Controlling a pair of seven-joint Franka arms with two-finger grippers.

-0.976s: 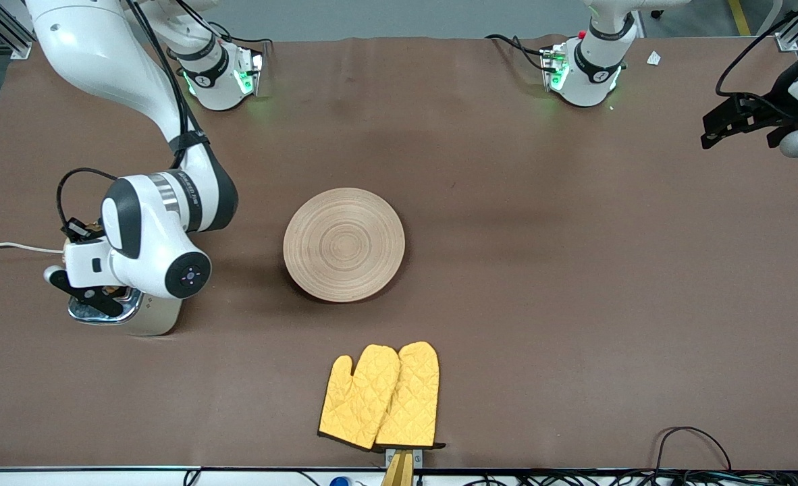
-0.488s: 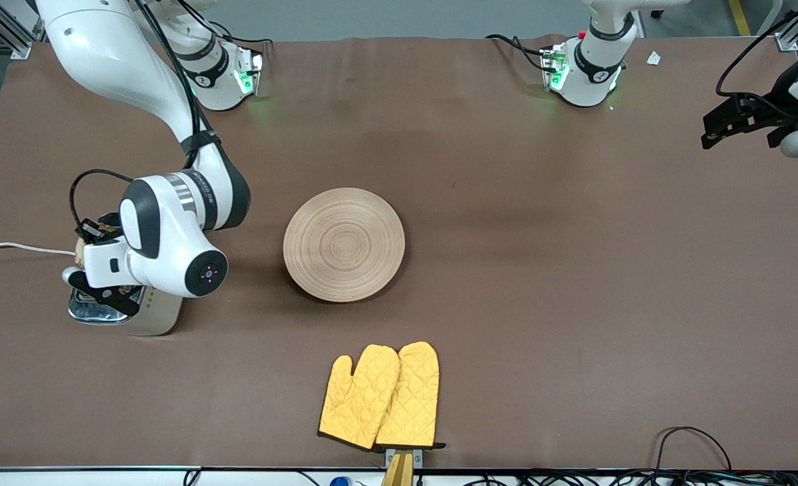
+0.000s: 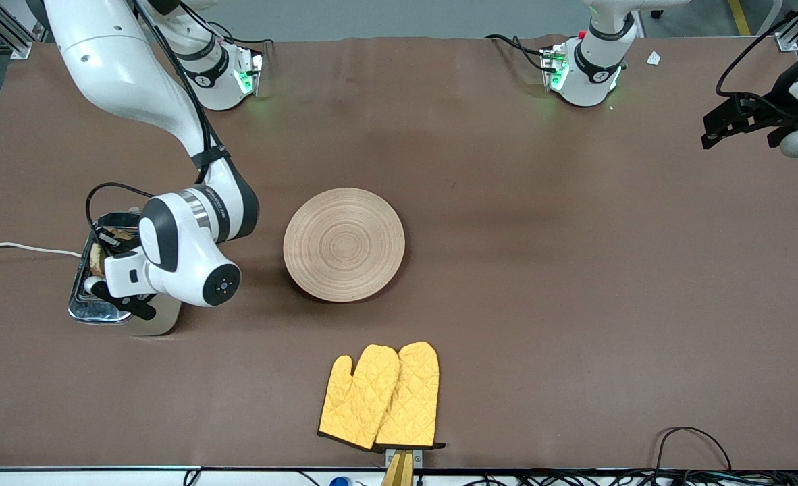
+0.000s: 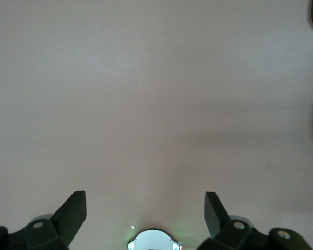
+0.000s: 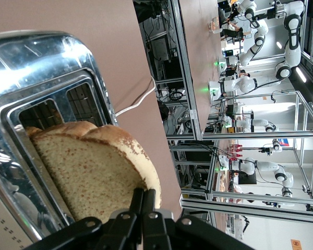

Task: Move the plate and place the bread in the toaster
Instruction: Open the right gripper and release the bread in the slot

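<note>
Bread point(image 5: 88, 166) half-hidden in toaster point(image 5: 36, 94), right gripper point(image 5: 144, 202) closed and empty

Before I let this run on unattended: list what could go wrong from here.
1. The right gripper is closed and empty at the bread's edge, and the slice sits tilted over the toaster. It may catch on the chrome rim of the slot rather than drop in.
2. If the slice jams, pushing down could shove the toaster or tug its white cord.
The left gripper waits open over bare table; the plate lies clear of the work.
</note>
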